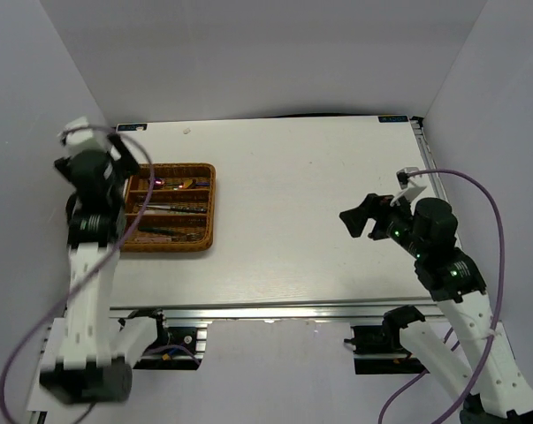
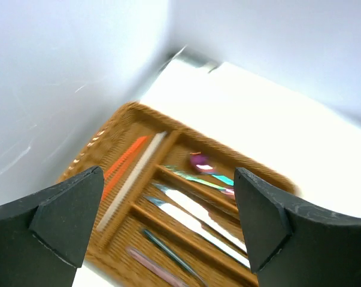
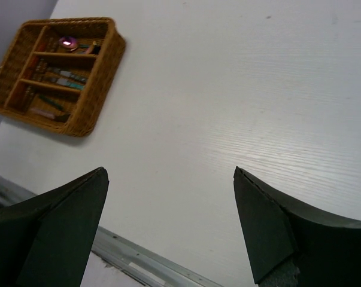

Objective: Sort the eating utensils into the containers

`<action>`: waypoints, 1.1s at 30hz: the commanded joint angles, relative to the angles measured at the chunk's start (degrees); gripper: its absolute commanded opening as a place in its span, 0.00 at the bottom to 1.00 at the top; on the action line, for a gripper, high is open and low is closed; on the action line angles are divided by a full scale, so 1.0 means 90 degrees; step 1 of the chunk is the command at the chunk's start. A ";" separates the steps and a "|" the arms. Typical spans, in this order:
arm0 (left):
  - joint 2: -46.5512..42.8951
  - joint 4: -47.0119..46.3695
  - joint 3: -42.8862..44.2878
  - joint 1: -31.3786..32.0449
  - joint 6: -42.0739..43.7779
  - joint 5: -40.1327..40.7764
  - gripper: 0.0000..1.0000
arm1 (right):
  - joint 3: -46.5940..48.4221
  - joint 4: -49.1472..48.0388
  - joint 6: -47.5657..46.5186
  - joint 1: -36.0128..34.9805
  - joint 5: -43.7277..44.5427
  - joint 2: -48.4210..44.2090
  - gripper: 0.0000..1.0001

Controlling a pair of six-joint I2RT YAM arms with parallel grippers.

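Note:
The brown wicker tray (image 1: 209, 208) lies at the table's left side. It holds all the utensils I can see. In the left wrist view the tray (image 2: 117, 128) shows red and silver chopsticks (image 2: 129, 170) in the long section, an iridescent spoon (image 2: 199, 161), silver knives (image 2: 195, 216) and a pinkish piece (image 2: 153, 265) in the slots. My left gripper (image 1: 127, 152) hovers above the tray's left end, open and empty (image 2: 168, 179). My right gripper (image 1: 359, 216) is open and empty (image 3: 169, 173) above bare table far right of the tray (image 3: 102, 78).
White walls close in on the left, back and right of the table (image 1: 310, 203). An aluminium rail (image 1: 275, 311) runs along the near edge. A cable loops from each arm.

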State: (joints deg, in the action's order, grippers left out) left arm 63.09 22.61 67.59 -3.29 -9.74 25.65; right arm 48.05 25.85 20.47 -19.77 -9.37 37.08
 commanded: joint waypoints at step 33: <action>-0.5769 0.3699 -0.1739 0.0990 -0.1662 -0.0057 0.98 | -0.0134 0.1318 -0.0429 -0.0098 0.0894 -0.1337 0.89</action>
State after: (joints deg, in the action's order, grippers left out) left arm 11.73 55.72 52.77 5.45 -24.34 24.64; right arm 46.28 39.00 16.08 -20.38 -2.74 24.77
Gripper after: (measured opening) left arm 0.982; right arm 0.895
